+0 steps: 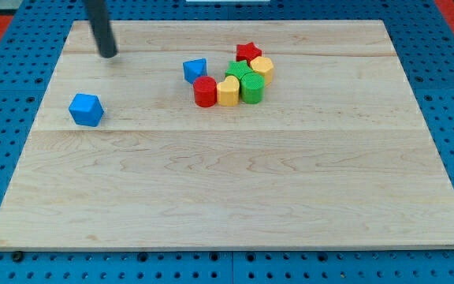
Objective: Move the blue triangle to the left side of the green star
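The blue triangle [195,69] lies on the wooden board [235,189] at the left end of a cluster of blocks, just above-left of a red cylinder [205,91]. The green star [239,72] sits in the middle of the cluster, to the right of the triangle with a small gap between them. My tip [109,54] rests on the board far to the left of the triangle, near the view's top, touching no block.
A yellow block [228,91] and a green cylinder [252,87] sit below the star. A red star [248,53] and a yellow block [262,66] sit at its upper right. A blue cube [86,109] lies alone at the left.
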Robot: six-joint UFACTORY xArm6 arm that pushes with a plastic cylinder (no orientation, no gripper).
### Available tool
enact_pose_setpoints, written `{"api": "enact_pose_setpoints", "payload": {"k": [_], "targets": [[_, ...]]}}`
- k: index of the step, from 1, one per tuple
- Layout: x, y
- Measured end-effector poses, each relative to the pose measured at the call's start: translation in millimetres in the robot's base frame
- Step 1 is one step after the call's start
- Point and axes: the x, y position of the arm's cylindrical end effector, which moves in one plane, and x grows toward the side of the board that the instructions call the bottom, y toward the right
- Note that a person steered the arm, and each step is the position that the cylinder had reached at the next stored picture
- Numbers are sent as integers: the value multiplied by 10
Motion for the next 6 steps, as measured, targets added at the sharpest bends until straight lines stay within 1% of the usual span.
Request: {"api": "enact_pose_setpoints", "payload": {"k": [1, 3, 4, 6], "targets": [[90, 108], [147, 738], [289, 1009], [337, 1432]]}}
